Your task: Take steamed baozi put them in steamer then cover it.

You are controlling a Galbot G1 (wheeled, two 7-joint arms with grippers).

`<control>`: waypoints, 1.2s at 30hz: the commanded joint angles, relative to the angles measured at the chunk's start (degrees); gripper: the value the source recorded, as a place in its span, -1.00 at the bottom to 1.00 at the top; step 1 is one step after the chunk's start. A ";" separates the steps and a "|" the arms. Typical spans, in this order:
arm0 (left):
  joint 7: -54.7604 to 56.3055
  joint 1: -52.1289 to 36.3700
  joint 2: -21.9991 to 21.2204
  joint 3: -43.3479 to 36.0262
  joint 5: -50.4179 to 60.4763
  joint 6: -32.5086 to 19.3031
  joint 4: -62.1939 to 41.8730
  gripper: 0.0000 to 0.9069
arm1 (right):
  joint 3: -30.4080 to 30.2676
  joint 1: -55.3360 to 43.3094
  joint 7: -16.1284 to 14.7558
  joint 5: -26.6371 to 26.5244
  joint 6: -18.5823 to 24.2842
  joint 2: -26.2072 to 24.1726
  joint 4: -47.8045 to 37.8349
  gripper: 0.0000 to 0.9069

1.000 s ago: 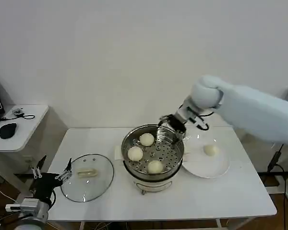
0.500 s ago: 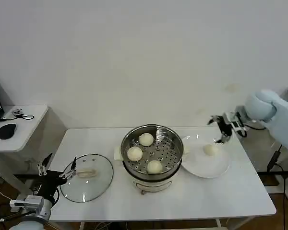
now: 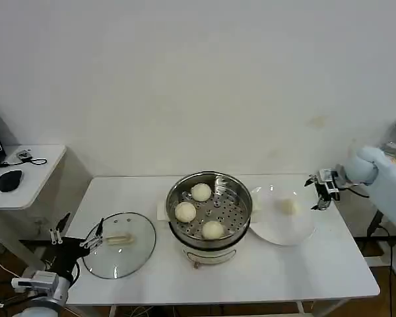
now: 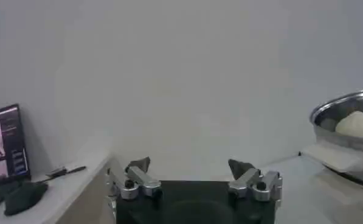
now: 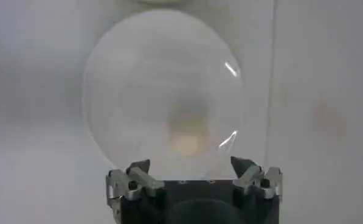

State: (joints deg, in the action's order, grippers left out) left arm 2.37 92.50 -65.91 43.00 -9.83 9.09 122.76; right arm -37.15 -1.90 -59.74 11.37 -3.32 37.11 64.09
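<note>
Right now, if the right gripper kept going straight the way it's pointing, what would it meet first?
Probably the last baozi on the glass plate: the right gripper, jaws open, faces it directly in the wrist view. Depth is unclear.

The steamer point(image 3: 210, 212) stands uncovered — its mouth is free from above, with three steamed baozi point(image 3: 200, 192) on the tray. Left of the steamer the cover point(image 3: 119, 243) lies flat; right of it, touching, a glass plate point(image 3: 300, 228) — bare table in front of the steamer.
</note>
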 commanded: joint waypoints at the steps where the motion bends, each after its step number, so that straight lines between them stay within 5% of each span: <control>1: -0.01 0.35 0.11 0.46 -0.04 -0.03 -0.07 1.00 | 3.45 3.10 1.09 4.84 2.00 11.43 -15.54 1.00; 13: -0.06 0.26 0.21 1.15 -0.24 -0.01 -0.73 1.00 | 4.13 3.15 -1.27 9.27 3.65 16.42 -21.82 1.00; 31: -0.08 -0.19 0.24 1.41 -0.34 -0.15 -1.71 1.00 | 10.42 3.42 1.60 16.80 5.37 22.63 -33.42 1.00; 36: -0.09 -0.13 0.07 1.39 -0.32 -0.22 -1.70 1.00 | 10.98 3.28 1.96 17.70 5.68 23.85 -34.52 0.80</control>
State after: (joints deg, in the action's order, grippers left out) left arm 2.29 92.35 -65.83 44.38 -10.17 8.93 121.05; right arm -27.88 1.39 -58.24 26.47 1.98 58.37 33.69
